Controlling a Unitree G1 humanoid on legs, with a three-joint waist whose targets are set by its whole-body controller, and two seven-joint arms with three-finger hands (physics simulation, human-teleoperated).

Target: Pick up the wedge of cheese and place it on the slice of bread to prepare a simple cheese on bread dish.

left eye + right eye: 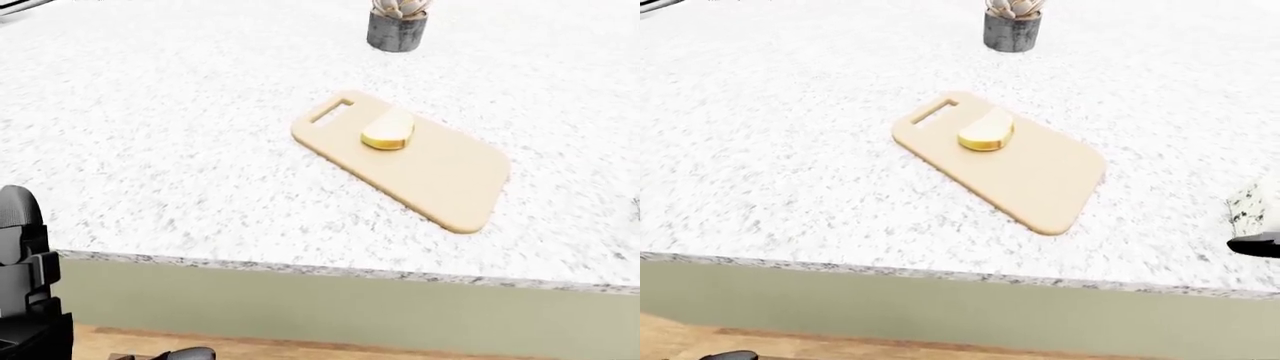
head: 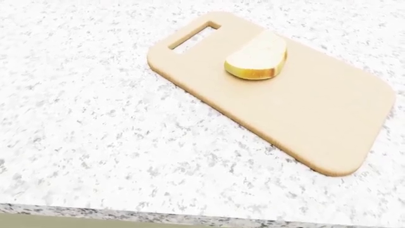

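Note:
A slice of bread (image 2: 258, 58) with a pale face and golden crust lies on a tan cutting board (image 2: 316, 118), near the board's handle slot (image 2: 193, 35). The board lies slantwise on the speckled white counter (image 1: 150, 165). A wedge of cheese shows at the right edge of the right-eye view. A black part of my left arm (image 1: 22, 277) stands at the lower left of the left-eye view, reaching up past the counter's edge; its fingers do not show. A small dark shape (image 1: 1258, 245) at the right edge of the right-eye view may be my right hand; its fingers cannot be made out.
A grey pot with a succulent (image 1: 397, 28) stands on the counter at the top of the eye views, beyond the board. The counter's near edge (image 1: 330, 268) runs across the lower part, with a pale green cabinet face (image 1: 330, 315) and wooden floor below.

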